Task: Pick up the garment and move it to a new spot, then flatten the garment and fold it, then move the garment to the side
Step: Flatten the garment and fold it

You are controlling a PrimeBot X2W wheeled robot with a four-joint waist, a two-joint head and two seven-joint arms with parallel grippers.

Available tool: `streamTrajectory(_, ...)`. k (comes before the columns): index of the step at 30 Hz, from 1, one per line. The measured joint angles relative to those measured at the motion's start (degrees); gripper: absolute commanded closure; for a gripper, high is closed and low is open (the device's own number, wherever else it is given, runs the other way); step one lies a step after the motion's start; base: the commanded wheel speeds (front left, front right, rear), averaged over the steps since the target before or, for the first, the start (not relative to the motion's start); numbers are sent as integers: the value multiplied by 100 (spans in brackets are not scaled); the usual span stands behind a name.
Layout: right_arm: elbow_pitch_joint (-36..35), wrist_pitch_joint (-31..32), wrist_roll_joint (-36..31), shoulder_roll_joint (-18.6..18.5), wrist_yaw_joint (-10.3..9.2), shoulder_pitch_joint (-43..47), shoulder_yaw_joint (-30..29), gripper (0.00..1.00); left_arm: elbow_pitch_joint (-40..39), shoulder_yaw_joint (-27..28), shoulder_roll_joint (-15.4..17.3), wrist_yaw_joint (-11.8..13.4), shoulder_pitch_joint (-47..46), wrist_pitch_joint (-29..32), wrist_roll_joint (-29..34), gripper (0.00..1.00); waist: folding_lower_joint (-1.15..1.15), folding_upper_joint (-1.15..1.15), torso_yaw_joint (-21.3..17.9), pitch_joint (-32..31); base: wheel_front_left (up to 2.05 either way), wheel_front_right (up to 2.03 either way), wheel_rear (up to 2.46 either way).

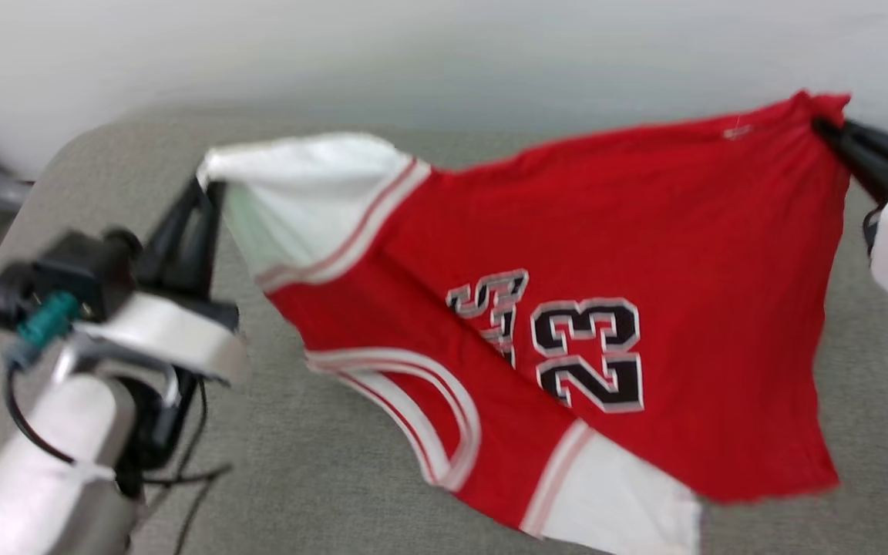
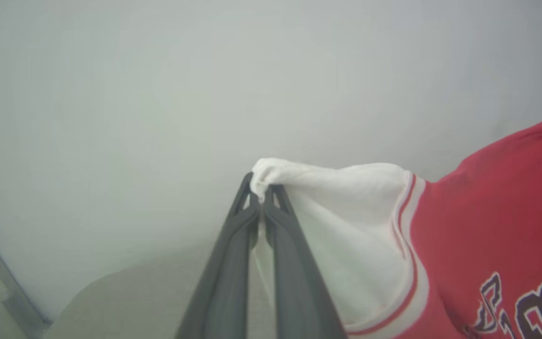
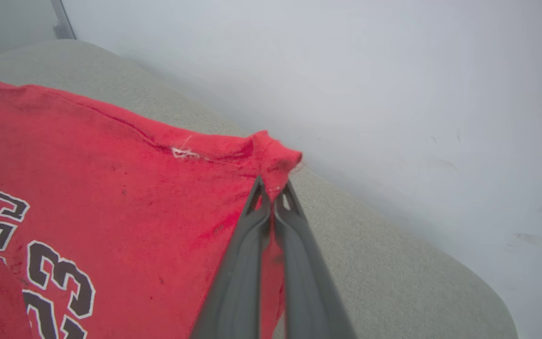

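Grey upholstered surface (image 1: 321,470) below; my left gripper (image 1: 209,187) clamps the white sleeve (image 1: 305,193) of the red printed jersey T-shirt (image 1: 683,223), my right gripper (image 1: 823,125) its red corner (image 1: 825,102).

Hanging garment (image 1: 644,231) spans the grey surface (image 1: 297,478), wall (image 1: 444,46) behind.

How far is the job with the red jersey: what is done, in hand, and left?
Done: the jersey is lifted over the grey cushion. In hand: left gripper shut on its white sleeve, right gripper on a red corner, spreading it. Left: laying flat, folding, moving aside.
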Motion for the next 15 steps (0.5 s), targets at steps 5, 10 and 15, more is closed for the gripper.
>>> streamTrajectory(5,-483,10,-142,109,0,-29,-566,100,-205,52,152,-167,-942,287,112,100,0,0,-234,-142,0,0,0)
streamTrajectory(10,-913,114,-315,286,0,-102,-1024,100,-245,27,183,-327,-1878,533,242,100,0,0,-386,-188,0,0,0)
streamTrajectory(15,-1183,301,-392,388,0,-233,-1362,100,-155,-33,131,-482,-2710,690,336,100,0,0,-470,-164,0,0,0)
